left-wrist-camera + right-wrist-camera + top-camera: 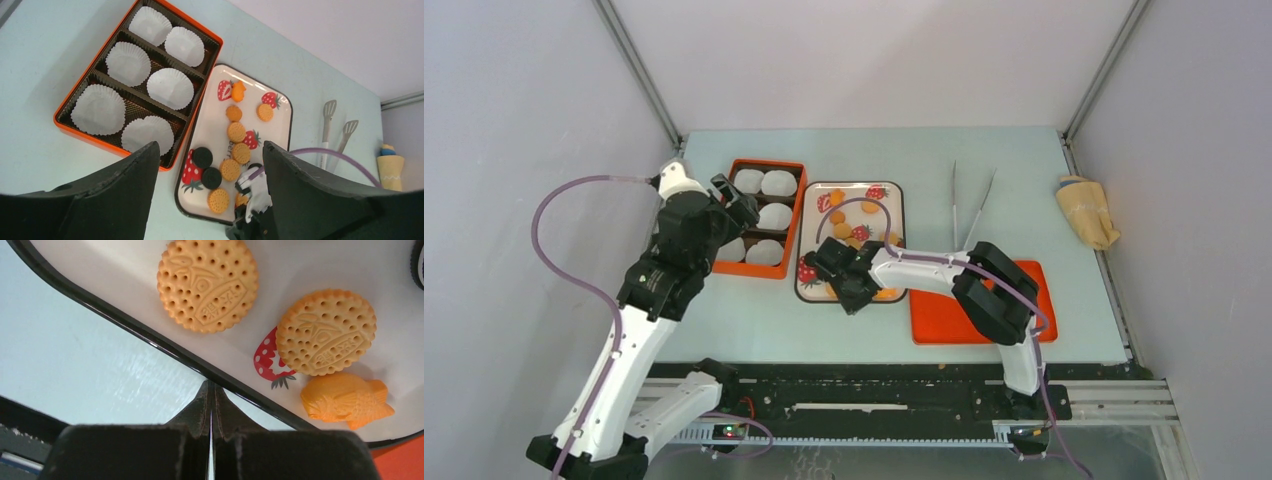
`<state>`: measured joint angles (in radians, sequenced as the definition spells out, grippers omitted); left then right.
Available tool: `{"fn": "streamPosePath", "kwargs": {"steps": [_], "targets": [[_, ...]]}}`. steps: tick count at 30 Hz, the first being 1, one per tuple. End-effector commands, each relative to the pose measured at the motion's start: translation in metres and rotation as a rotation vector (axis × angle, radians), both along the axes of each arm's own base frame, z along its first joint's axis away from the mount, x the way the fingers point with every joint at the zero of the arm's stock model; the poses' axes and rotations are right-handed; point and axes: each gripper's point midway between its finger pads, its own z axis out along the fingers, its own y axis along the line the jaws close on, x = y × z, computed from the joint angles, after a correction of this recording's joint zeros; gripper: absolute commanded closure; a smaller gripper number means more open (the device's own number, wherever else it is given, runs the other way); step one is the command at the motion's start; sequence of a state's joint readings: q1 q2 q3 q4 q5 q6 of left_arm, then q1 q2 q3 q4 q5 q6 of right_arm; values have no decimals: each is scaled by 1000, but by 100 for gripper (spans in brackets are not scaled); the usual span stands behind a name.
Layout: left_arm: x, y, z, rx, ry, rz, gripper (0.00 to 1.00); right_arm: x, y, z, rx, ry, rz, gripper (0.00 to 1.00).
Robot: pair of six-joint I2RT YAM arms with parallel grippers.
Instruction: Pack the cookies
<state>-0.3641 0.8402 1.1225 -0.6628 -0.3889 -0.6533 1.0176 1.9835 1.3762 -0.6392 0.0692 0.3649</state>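
Right gripper (210, 392): pinched shut, empty, at the tray's (150, 342) near rim.
Left gripper (210, 157): wide, empty, farther off.
Cookies (207, 284): on the tray, just beyond the right gripper; I judged that arm nearer.

Robot lab cell: plain walls (844, 60), rail-mounted table (724, 330).

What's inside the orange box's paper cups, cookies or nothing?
Empty. All six white paper cups in the orange box hold nothing; the cookies lie on the strawberry tray beside it.

Top cam overhead — wrist cams share tray (212, 125).
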Motion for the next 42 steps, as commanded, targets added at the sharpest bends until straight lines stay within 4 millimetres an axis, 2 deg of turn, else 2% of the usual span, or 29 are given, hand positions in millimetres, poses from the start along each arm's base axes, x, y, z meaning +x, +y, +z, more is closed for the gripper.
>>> {"fn": "streamPosePath", "kwargs": {"steps": [1, 3, 12, 16, 20, 21, 22, 24, 25, 28, 29, 30, 31, 34, 38, 42], "targets": [[10, -1, -15, 28, 17, 3, 20, 60, 1, 3, 23, -111, -87, 100], [16, -3, -26, 38, 41, 3, 20, 77, -1, 3, 30, -120, -113, 100], [47, -23, -102, 70, 214, -33, 20, 158, -18, 7, 84, -133, -264, 100], [59, -28, -125, 86, 257, -35, 20, 176, -23, 12, 94, -128, -285, 100], [73, -30, -153, 105, 305, -16, 19, 172, -23, 23, 119, -133, -271, 100], [77, -31, -161, 111, 320, -9, 19, 169, -22, 33, 142, -140, -264, 100], [82, -31, -168, 116, 333, -1, 19, 165, -21, 34, 153, -140, -258, 100], [90, -29, -189, 132, 382, 24, 23, 159, -20, 53, 195, -167, -247, 100], [94, -30, -197, 133, 401, 30, 29, 156, -22, 60, 206, -177, -247, 100], [104, -30, -221, 137, 461, 43, 58, 147, -27, 82, 245, -199, -247, 100], [105, -29, -229, 144, 478, 48, 72, 143, -28, 89, 258, -205, -246, 100], [107, -27, -234, 150, 491, 58, 93, 141, -31, 94, 269, -210, -246, 100], [108, -25, -239, 153, 505, 68, 99, 138, -33, 99, 277, -216, -247, 100], [110, -25, -252, 160, 537, 72, 100, 129, -40, 109, 287, -223, -249, 100], [109, -29, -268, 161, 582, 56, 100, 124, -48, 112, 280, -228, -255, 100], [96, -38, -277, 143, 620, 12, 100, 126, -47, 113, 288, -234, -257, 100]]}}
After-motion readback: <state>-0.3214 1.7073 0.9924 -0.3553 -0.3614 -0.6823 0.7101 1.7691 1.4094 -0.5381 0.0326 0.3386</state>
